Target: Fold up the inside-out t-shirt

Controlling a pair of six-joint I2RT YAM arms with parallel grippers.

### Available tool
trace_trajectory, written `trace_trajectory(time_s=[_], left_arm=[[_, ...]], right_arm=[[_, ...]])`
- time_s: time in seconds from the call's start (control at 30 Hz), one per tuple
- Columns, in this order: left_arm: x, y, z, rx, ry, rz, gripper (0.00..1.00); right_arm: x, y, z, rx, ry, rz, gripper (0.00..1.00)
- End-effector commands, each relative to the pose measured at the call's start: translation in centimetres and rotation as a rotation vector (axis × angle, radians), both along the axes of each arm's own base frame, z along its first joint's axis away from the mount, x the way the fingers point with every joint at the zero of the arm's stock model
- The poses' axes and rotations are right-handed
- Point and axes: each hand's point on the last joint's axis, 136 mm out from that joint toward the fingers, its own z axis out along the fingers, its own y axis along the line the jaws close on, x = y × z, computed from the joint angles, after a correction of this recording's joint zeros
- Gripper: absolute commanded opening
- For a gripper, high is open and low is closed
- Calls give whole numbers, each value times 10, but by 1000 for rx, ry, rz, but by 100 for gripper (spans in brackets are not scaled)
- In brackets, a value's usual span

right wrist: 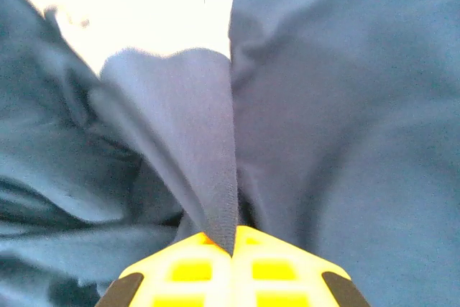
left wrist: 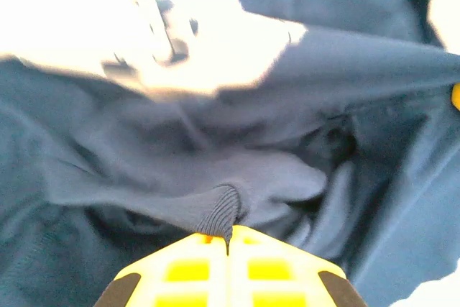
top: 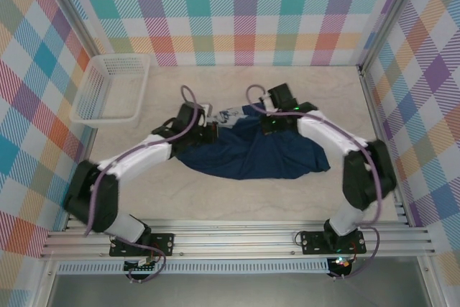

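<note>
We see a pale beige, marbled bench (top: pixel 237 203) with two things lying on it. A crumpled dark navy blue t-shirt of thin soft fabric (top: pixel 251 152) spreads across the middle, its near edge curving over the surface. Left of the t-shirt and farther back stands a white rectangular plastic mesh basket (top: pixel 106 117), well apart from it, with bare bench between them.

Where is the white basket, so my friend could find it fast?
Start at the pale beige tabletop ringed by bright checked walls, and look to its far left corner. There sits a white rectangular plastic mesh basket, apart from the crumpled dark navy blue t-shirt in the middle. It alone is an open box with holey sides.
</note>
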Motion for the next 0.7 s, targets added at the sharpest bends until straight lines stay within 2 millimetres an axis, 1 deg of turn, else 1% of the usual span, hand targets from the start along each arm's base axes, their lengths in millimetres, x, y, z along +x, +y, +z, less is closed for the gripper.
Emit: trace_trajectory(time_s=[0.0,0.1,0.17,0.23,0.3,0.37,0.43,0.47,0.5,0.57,0.6,0.67], left_arm=[[-10,11,69,-89,-163,-14,0],[-27,19,92,-128,-203,-24,0],[-41,26,102,-139,-219,-27,0],[-55,36,108,-153,-232,-9,0],[-66,48,104,-159,-230,29,0],[-79,55,77,-131,-147,41,0],[-89,55,43,-113,-46,37,0],[-92,58,28,-97,-2,51,0],[-97,64,8,-69,51,84,0],[-104,77,-17,-29,108,145,0],[-108,82,-26,-20,125,166,0],[-114,84,-39,-33,146,181,0]], right_arm=[[-13,-14,57,24,-109,19,0],[-29,-18,78,72,-135,37,0],[-38,-25,85,81,-135,26,1],[-47,-36,83,71,-112,-15,1],[-57,-50,70,60,-67,-71,1],[-65,-60,47,42,-10,-126,2],[-71,-74,16,-8,57,-195,1],[-74,-81,3,-32,88,-227,1],[-76,-89,-9,-56,115,-262,0],[-78,-102,-25,-86,147,-325,0],[-78,-107,-29,-89,151,-348,1],[-76,-107,-34,-68,152,-364,2]])
